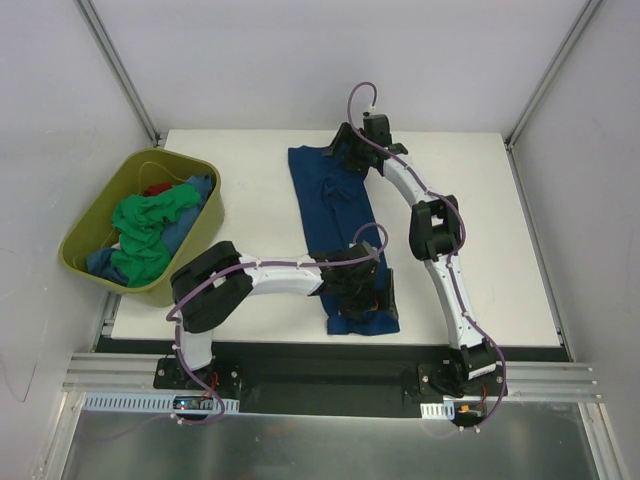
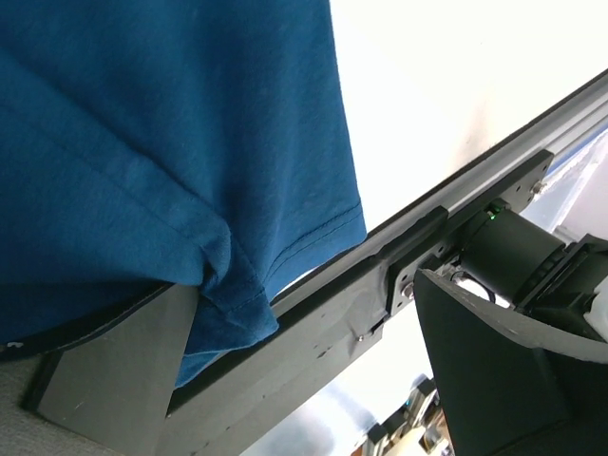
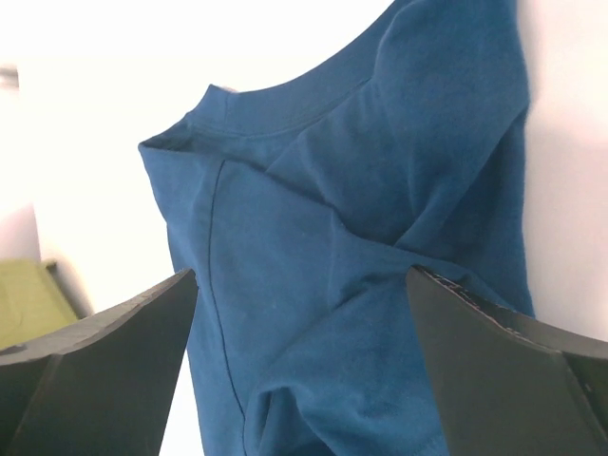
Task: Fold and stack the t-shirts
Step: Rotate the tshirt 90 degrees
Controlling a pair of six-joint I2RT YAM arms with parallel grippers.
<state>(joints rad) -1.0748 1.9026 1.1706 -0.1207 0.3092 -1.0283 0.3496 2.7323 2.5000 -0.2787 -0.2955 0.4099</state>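
Observation:
A dark blue t-shirt [image 1: 340, 235] lies folded into a long strip down the middle of the white table. My left gripper [image 1: 362, 298] is open over its near end. In the left wrist view the hem [image 2: 237, 237] bunches against the left finger [image 2: 114, 370], and the jaws [image 2: 304, 285] stand wide apart. My right gripper [image 1: 342, 150] is open over the far end. In the right wrist view the collar [image 3: 275, 104] lies ahead, and shirt cloth fills the gap between the wide-apart fingers [image 3: 300, 275]. Green [image 1: 150, 225], blue [image 1: 195, 190] and red [image 1: 157, 188] shirts lie crumpled in the tub.
The olive-green plastic tub [image 1: 95, 215] stands at the table's left edge. The table's near edge, with its black rail [image 2: 399, 266], runs just past the shirt's hem. Metal frame posts [image 1: 120, 70] rise at the back corners.

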